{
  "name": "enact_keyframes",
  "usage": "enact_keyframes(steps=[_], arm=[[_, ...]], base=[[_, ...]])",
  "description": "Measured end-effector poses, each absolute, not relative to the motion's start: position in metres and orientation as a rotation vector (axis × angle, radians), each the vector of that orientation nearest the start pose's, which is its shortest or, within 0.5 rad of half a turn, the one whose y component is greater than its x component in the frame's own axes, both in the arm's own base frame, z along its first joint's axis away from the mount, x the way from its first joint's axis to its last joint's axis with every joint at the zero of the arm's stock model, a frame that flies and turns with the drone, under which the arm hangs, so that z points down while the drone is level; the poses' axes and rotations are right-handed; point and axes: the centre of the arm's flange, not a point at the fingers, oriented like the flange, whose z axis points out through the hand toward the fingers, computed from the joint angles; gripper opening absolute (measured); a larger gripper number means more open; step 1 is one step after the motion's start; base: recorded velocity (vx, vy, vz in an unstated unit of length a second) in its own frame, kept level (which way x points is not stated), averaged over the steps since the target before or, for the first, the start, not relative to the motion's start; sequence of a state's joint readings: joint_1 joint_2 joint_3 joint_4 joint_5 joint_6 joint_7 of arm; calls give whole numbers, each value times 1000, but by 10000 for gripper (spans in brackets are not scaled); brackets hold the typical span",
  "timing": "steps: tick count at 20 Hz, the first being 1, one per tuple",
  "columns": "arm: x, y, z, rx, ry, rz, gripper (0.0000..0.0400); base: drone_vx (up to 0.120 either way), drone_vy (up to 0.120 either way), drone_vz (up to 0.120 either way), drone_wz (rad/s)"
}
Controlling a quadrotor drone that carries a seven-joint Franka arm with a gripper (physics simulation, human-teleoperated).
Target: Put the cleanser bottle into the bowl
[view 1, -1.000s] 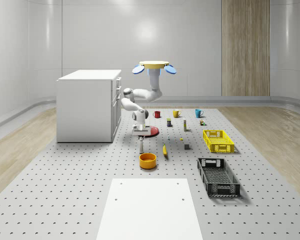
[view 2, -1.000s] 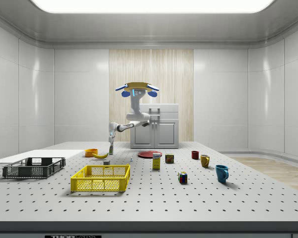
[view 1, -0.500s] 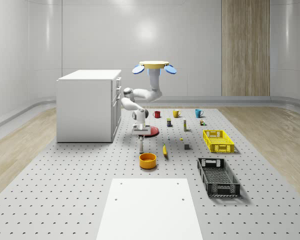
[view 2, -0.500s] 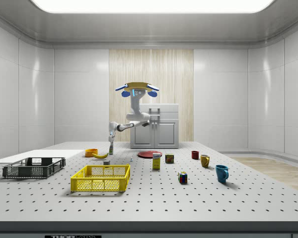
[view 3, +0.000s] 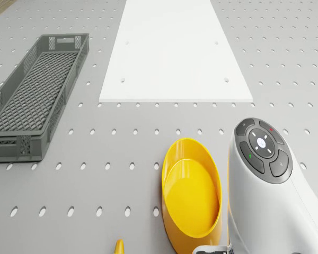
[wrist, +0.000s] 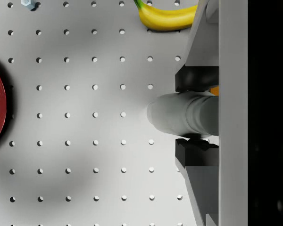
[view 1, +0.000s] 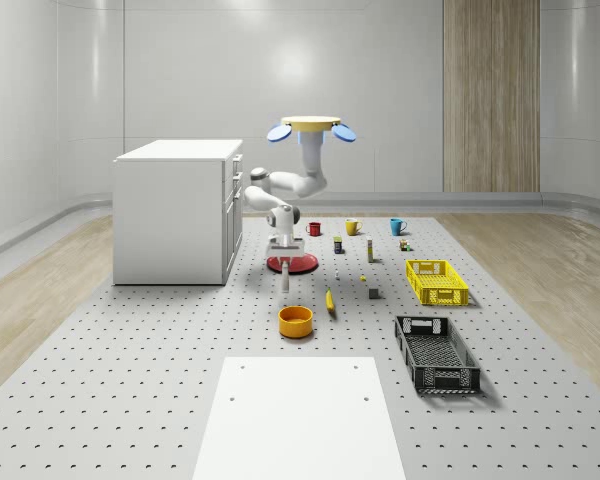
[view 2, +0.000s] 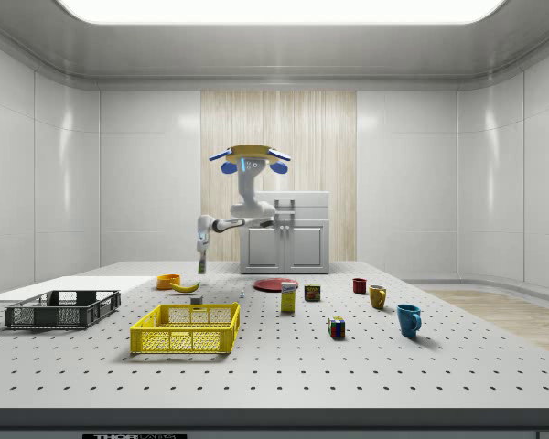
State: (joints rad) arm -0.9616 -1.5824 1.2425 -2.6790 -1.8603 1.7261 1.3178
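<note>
Pale walls ring a grey pegboard surface (view 1: pixel 130 380); the drone (view 1: pixel 311 127) hovers above the red plate (view 1: pixel 292 263), arm reaching down; jaws (wrist: pixel 196 114) clamped on the cleanser bottle (wrist: pixel 179 114), a pale grey cylinder with a stepped neck, hanging clear of the surface just behind the yellow bowl (view 1: pixel 295 320); no label readable; banana (wrist: pixel 167 18) close by.

The drone (view 1: pixel 311 126) hovers above the red plate (view 1: pixel 292 264), cleanser bottle (view 1: pixel 285 281) hanging from its gripper (view 1: pixel 285 268).
</note>
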Motion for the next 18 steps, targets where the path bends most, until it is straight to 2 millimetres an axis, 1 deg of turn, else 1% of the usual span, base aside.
enact_keyframes(steps=[5, 10, 14, 18], arm=[[325, 142, 541, 1, -1, 798, 146], [325, 142, 539, 1, 0, 795, 146], [325, 142, 539, 0, 0, 793, 146], [325, 142, 539, 0, 0, 792, 146]], base=[[120, 120, 120, 0], [112, 0, 0, 0], [120, 0, 110, 0], [120, 0, 0, 0]])
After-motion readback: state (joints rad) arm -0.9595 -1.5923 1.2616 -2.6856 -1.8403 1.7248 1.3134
